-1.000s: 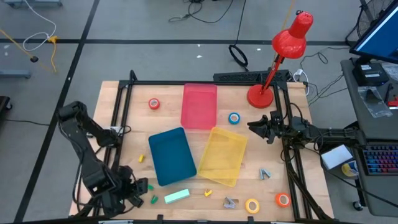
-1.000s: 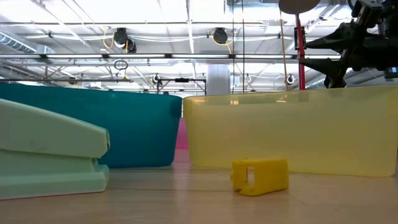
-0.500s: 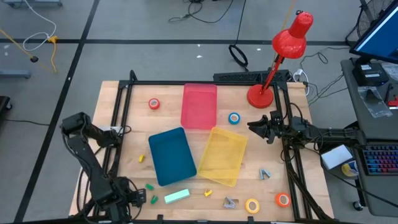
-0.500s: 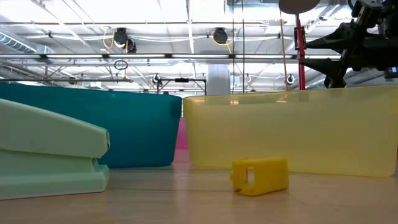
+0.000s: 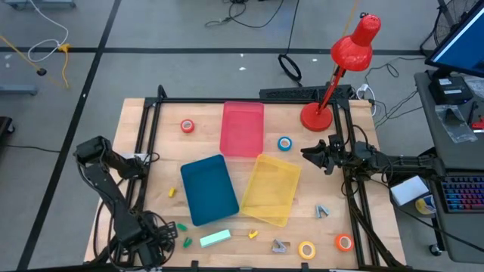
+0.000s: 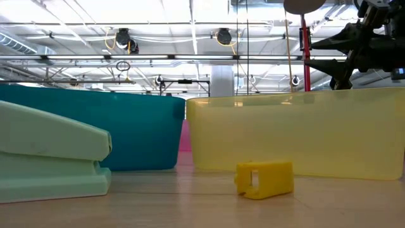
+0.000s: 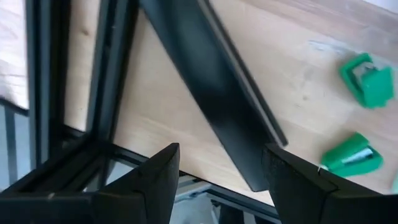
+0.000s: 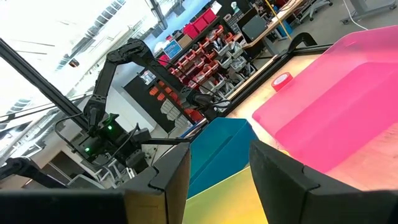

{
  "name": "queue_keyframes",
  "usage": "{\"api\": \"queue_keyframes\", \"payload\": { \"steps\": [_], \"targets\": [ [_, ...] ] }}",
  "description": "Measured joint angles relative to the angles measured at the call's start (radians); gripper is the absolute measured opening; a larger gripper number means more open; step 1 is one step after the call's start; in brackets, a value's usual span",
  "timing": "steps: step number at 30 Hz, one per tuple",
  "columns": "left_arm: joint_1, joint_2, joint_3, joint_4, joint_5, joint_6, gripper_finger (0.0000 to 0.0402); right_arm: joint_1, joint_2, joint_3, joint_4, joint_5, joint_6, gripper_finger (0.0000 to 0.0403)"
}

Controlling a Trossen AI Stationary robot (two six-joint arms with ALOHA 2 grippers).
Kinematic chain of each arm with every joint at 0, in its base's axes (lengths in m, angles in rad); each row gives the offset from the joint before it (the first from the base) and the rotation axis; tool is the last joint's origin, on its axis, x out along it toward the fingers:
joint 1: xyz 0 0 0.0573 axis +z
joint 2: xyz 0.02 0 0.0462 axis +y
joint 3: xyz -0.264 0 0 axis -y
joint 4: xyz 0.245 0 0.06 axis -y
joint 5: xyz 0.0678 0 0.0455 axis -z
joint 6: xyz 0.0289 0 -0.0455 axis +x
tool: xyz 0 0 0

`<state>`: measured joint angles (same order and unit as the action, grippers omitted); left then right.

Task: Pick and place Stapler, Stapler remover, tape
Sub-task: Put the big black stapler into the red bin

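Note:
The mint-green stapler (image 5: 215, 239) (image 6: 50, 158) lies flat near the table's near edge. Two small metal staple removers (image 5: 280, 246) (image 5: 322, 211) lie to its right. The tape rolls lie flat: red-orange (image 5: 187, 126) (image 8: 282, 79), blue (image 5: 284, 143), yellow (image 5: 306, 249), red-orange (image 5: 344, 242). My left gripper (image 5: 168, 230) (image 7: 221, 180) is open, low over the near-left corner beside two green bits (image 7: 367, 78) (image 7: 348, 158). My right gripper (image 5: 308, 153) (image 8: 217, 180) (image 6: 335, 54) is open and hovers right of the blue roll.
Teal tray (image 5: 209, 190), yellow tray (image 5: 272, 189) and pink tray (image 5: 243, 128) fill the table's middle. A red desk lamp (image 5: 333, 75) stands at the far right. A black frame bar (image 7: 211, 93) runs along the table's left side. A yellow bit (image 6: 264, 178) lies before the yellow tray.
My left arm has folded down and sunk lower over the table's near-left corner, and its gripper has stayed near the green bits. The right arm and all objects have kept still.

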<state>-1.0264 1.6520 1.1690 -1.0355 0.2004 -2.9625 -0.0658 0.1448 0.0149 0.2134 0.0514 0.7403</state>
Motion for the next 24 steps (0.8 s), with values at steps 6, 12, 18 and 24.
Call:
{"api": "queue_keyframes", "payload": {
  "steps": [6, 12, 18, 24],
  "targets": [
    [0.01, 0.0, 0.0, -0.018, 0.013, -0.021, 0.0225, 0.0, 0.0, 0.0, 0.0, 0.0, 0.0, 0.0157],
    [0.041, 0.0, 0.0, -0.052, 0.01, -0.031, 0.0225, 0.0, 0.0, 0.0, 0.0, 0.0, 0.0, 0.0157],
    [0.052, -0.001, 0.0, -0.078, 0.024, -0.042, 0.0225, 0.0, 0.0, 0.0, 0.0, 0.0, 0.0, 0.0157],
    [0.051, -0.001, -0.001, -0.097, 0.065, -0.067, 0.0225, 0.0, 0.0, 0.0, 0.0, 0.0, 0.0, 0.0157]
  ]
}}
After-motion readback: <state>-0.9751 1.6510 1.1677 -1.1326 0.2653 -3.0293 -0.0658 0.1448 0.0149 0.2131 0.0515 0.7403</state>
